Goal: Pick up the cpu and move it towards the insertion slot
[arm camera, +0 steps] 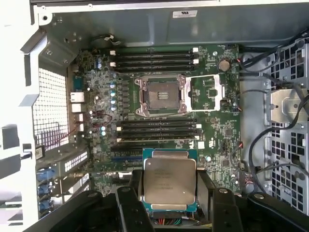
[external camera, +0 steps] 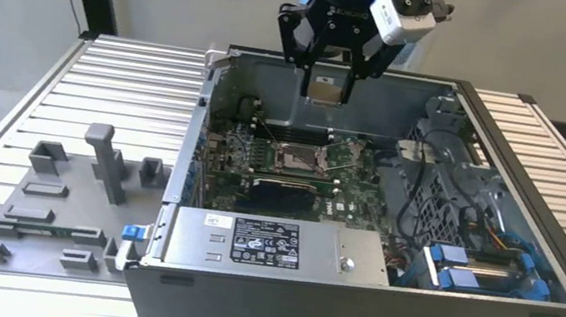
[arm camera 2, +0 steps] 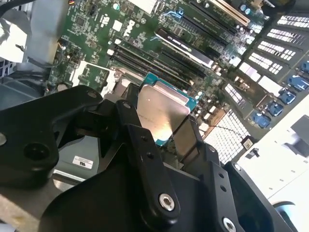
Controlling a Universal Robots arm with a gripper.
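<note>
The gripper [arm camera: 170,193] is clamped on the cpu [arm camera: 170,180], its black fingers [arm camera 2: 145,145] pressing two opposite edges so the pale silver lid and green rim stay clear of the pads; an edge grip like this likely keeps the contact side untouched. In both wrist views the chip sits flat between the fingers, held level, which suits lowering it square into a socket. In the exterior view the gripper hangs high above the open computer case [external camera: 539,247], near its far wall, with the cpu [external camera: 325,91] well clear of the board. Beyond the chip, on the green motherboard [arm camera: 217,130], lies the insertion slot [arm camera: 161,95], its metal frame swung open beside it so the dark centre is exposed. Memory slots [arm camera: 154,55] flank it on both sides
</note>
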